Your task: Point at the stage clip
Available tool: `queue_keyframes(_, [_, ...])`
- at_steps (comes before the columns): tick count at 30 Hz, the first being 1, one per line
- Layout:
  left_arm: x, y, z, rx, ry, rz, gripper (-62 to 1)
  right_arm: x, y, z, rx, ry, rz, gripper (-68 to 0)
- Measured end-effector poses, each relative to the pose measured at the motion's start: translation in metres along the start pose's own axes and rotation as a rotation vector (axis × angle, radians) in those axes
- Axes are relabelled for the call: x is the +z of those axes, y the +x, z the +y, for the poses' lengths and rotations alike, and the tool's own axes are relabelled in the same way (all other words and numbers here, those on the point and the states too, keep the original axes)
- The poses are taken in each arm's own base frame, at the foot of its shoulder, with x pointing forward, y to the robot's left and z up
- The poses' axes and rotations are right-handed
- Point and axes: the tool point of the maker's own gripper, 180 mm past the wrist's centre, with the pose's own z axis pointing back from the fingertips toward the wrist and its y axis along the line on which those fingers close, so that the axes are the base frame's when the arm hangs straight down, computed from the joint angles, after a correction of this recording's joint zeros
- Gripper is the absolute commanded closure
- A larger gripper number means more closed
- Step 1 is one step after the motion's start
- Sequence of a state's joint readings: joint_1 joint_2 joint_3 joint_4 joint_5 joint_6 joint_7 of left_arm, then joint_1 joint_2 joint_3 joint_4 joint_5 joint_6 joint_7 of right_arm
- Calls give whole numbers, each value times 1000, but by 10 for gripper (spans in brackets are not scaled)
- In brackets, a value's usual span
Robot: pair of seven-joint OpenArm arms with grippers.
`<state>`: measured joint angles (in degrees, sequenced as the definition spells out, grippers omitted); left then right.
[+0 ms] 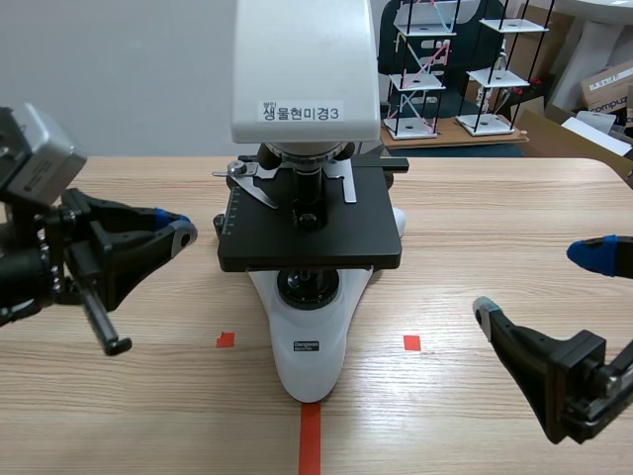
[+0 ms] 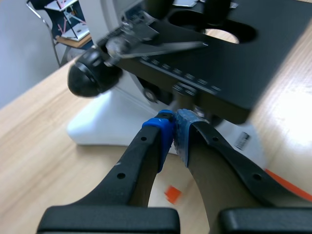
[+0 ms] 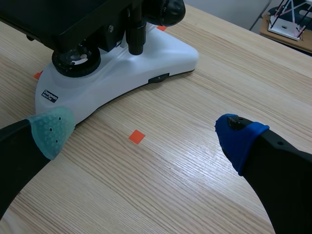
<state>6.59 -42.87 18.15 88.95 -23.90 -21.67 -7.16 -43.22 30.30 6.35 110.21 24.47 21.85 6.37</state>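
Note:
A white microscope (image 1: 309, 356) with a black stage (image 1: 312, 233) stands mid-table. Silver stage clips lie on the stage, one at its left (image 1: 253, 182) and one at its right (image 1: 342, 182). My left gripper (image 1: 184, 231) is shut on nothing, its tip just left of the stage's left edge and a little below the left clip. In the left wrist view its pads meet (image 2: 174, 129) under the stage's edge, with the stage clip (image 2: 156, 44) ahead and above. My right gripper (image 1: 539, 284) stands open at the right, low over the table. In the right wrist view it (image 3: 145, 132) faces the microscope's base (image 3: 122, 73).
White model racks (image 1: 425, 69) and cardboard boxes (image 1: 608, 89) stand beyond the table's far right. A label with printed text sits on the microscope's head (image 1: 302, 112). Bare wooden table (image 1: 475, 237) lies between the microscope and my right gripper.

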Motion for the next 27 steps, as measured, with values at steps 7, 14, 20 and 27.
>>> queue_keyframes(7, [-29, 2, 23, -54, -27, 5, -27, 0, 0, 0, 0, 0, 0, -642])
queue_keyframes(14, [-40, 5, 31, -48, -37, 1, -28, 0, 0, 0, 0, 0, 0, -642])
queue_keyframes(20, [-41, 7, 30, -47, -41, -8, -27, 0, 0, 0, 0, 0, 0, -642])
queue_keyframes(27, [-41, 7, 29, -45, -42, -13, -28, 0, 0, 0, 0, 0, 0, -642])
